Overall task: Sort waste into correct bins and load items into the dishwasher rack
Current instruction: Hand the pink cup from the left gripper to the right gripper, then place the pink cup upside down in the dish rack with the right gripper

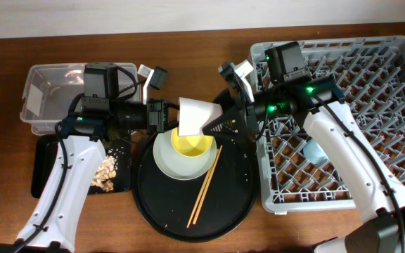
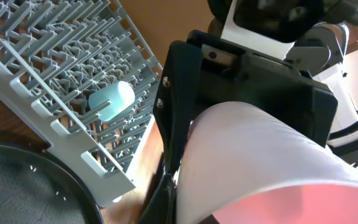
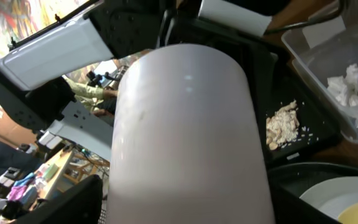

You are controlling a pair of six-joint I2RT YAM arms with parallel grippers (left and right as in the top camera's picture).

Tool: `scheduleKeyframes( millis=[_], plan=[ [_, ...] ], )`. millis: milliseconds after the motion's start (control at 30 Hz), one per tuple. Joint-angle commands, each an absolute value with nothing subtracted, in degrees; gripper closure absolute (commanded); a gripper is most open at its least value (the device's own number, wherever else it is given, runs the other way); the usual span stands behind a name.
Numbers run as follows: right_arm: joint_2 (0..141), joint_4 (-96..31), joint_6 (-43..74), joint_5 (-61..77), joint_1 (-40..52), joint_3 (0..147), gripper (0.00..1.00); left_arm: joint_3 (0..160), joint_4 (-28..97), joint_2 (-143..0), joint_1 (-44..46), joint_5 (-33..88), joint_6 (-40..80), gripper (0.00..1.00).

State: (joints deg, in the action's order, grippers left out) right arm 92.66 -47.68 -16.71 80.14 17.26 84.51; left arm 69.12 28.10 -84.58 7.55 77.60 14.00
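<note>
Your left tool (image 1: 173, 117) grips the pink cup (image 1: 195, 116) by one end and holds it on its side in the air above the yellow bowl (image 1: 190, 145). Your right tool (image 1: 215, 121) has its fingers spread about the cup's other end, but you cannot tell from these views whether they have closed on it. This reads as a handover, with the cup on its way to the rack (image 1: 371, 77) on the right arm's side. Next, confirm the right tool has a firm hold before the left one lets go, then carry the cup across and set it between the pegs, clear of the blue cup (image 2: 110, 101) already lying there. Below, the bowl sits on the plate (image 1: 164, 163), and the chopsticks (image 1: 206, 184) lean off the plate onto the round tray (image 1: 238, 197); all three are not yet loaded. Farther left, food scraps (image 1: 105, 172) lie in the black tray (image 1: 44, 169) and tissue (image 3: 353, 81) in the clear tub (image 1: 37, 88).
</note>
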Motion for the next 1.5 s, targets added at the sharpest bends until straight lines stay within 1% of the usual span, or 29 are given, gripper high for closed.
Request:
scheduleKeyframes(
  millis=[0,67,133,233,333,367,433,500,533,600,667,767,800,867,933,1067,1133,1300,1467],
  plan=[
    [92.68,-45.78,-17.1,82.32,17.63,84.53,0.21,69.36,28.12,-84.97,7.51,77.19,14.13,1.0],
    [92.68,-45.36,-17.1,82.35,17.63,84.53,0.23,69.36,28.12,-84.97,7.51,77.17,14.13,1.0],
    [92.68,-45.25,-17.1,82.35,17.63,84.53,0.27,69.36,28.12,-84.97,7.51,77.17,14.13,1.0],
    [92.68,-45.12,-17.12,82.32,17.63,84.53,0.36,69.36,28.12,-84.97,7.51,77.17,14.13,1.0],
    [92.68,-45.15,-17.1,81.84,17.63,84.53,0.41,69.36,28.12,-84.97,7.51,77.14,14.09,1.0],
    [92.68,-45.23,-17.08,80.38,17.63,84.53,0.43,69.36,28.12,-84.97,7.51,76.64,14.06,0.94],
    [92.68,-46.74,-16.88,74.61,17.63,84.53,0.45,69.36,28.86,-84.97,7.51,72.34,14.04,0.69],
    [92.68,-49.58,-16.82,64.69,17.63,84.53,0.49,69.36,33.91,-84.97,7.46,58.65,12.64,0.56],
    [92.62,-51.9,-15.59,55.77,17.56,84.55,0.49,69.36,37.01,-84.95,7.35,52.25,10.13,0.54],
    [92.07,-56.16,-15.59,46.09,16.64,85.32,0.49,69.38,41.34,-84.49,5.78,43.53,7.79,0.51],
    [91.02,-61.41,-15.59,38.72,13.93,88.07,0.49,69.38,44.93,-82.46,2.0,35.53,6.52,0.5],
    [90.45,-68.49,-14.13,28.4,9.82,92.97,0.48,69.38,48.07,-79.35,-1.98,28.88,5.08,0.49],
    [90.45,-72.14,-11.11,22.33,6.92,96.07,0.49,69.38,49.58,-77.91,-3.86,26.39,5.04,0.46],
    [90.48,-76.38,-6.02,15.99,1.87,100.4,0.5,69.38,51.68,-75.92,-6.72,24.49,5.04,0.45],
    [90.48,-78.26,-2.59,14.44,-3.64,103.13,0.5,69.38,52.62,-74.85,-8.6,24.14,5.04,0.45],
    [92.64,-78.65,-0.12,10.83,-10.72,103.26,0.51,69.38,52.62,-74.87,-8.69,24.14,5.04,0.45],
    [96.09,-78.61,-0.14,8.12,-12.25,103.26,0.51,69.38,52.62,-74.87,-8.69,24.14,5.04,0.45],
    [101.95,-79.64,0.54,2.7,-12.47,103.24,0.5,69.36,53.04,-74.87,-8.69,24.14,5.04,0.45],
    [104.14,-79.5,0.54,2.13,-12.45,103.24,0.5,69.36,53.06,-74.87,-8.69,24.14,5.04,0.45]
  ],
)
